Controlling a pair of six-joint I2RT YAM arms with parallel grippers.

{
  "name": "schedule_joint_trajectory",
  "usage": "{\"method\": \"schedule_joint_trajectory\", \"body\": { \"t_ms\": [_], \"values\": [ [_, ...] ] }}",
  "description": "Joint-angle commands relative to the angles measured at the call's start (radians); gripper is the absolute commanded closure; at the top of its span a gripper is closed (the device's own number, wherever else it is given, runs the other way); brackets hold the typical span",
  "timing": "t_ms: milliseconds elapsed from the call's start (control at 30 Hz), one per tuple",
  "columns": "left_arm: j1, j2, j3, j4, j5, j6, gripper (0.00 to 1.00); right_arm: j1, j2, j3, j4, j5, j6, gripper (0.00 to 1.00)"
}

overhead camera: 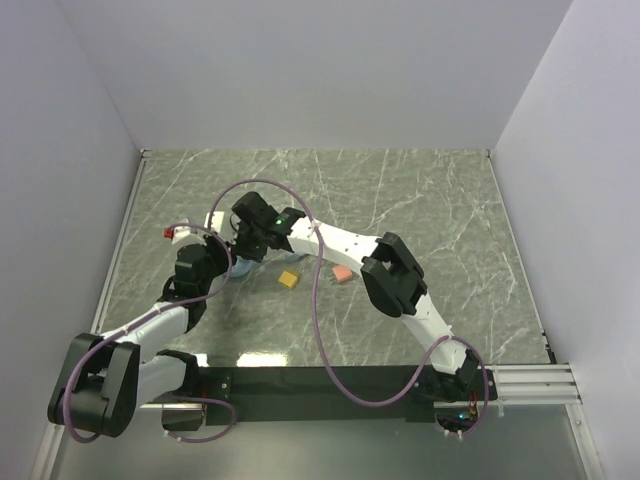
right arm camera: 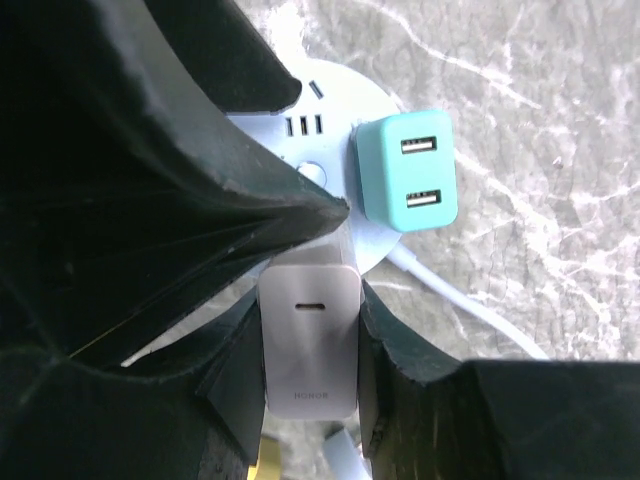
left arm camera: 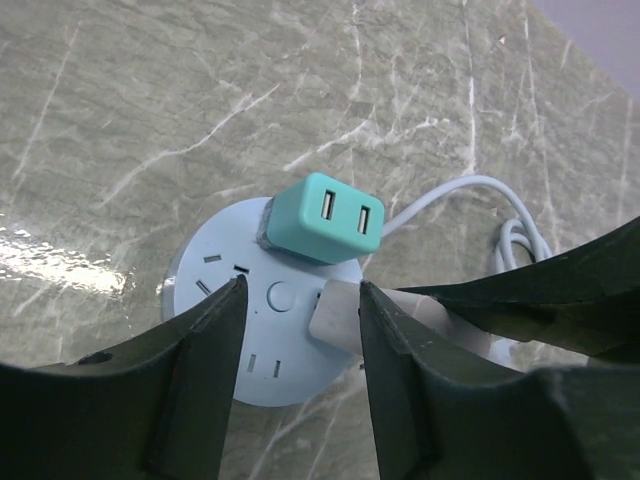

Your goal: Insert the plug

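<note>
The white plug (right arm camera: 308, 340) is a flat charger block, gripped on both sides by my right gripper (right arm camera: 310, 300), which is shut on it. It stands over the edge of the round light-blue socket hub (left arm camera: 262, 345); whether its prongs are seated is hidden. A teal two-port USB charger (left arm camera: 325, 217) is plugged into the hub beside it. My left gripper (left arm camera: 300, 290) hovers open over the hub, one finger (left arm camera: 400, 380) close beside the white plug (left arm camera: 335, 312), not gripping it. From above, both grippers (overhead camera: 252, 240) (overhead camera: 222, 262) crowd over the hub (overhead camera: 247, 268).
The hub's white cable (left arm camera: 500, 215) loops off to the right on the marble tabletop. A yellow block (overhead camera: 288, 279) and a pink block (overhead camera: 342, 273) lie just right of the hub. A small red object (overhead camera: 168, 233) sits to the left. White walls enclose the table.
</note>
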Motion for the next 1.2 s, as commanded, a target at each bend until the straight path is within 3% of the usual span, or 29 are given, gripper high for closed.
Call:
{"method": "schedule_joint_trajectory", "body": {
  "t_ms": [0, 300, 467, 1167],
  "values": [
    [0.020, -0.026, -0.004, 0.125, 0.107, -0.049, 0.46, 0.025, 0.097, -0.080, -0.094, 0.055, 0.013, 1.00],
    [0.127, 0.019, 0.012, 0.177, 0.162, -0.076, 0.51, 0.025, 0.092, -0.085, -0.094, 0.057, 0.013, 1.00],
    [0.141, 0.025, 0.015, 0.158, 0.113, -0.061, 0.52, 0.025, 0.095, -0.082, -0.094, 0.055, 0.012, 1.00],
    [0.156, 0.201, 0.074, 0.254, 0.156, -0.035, 0.57, 0.025, 0.112, -0.068, -0.104, 0.049, 0.021, 1.00]
  ]
}}
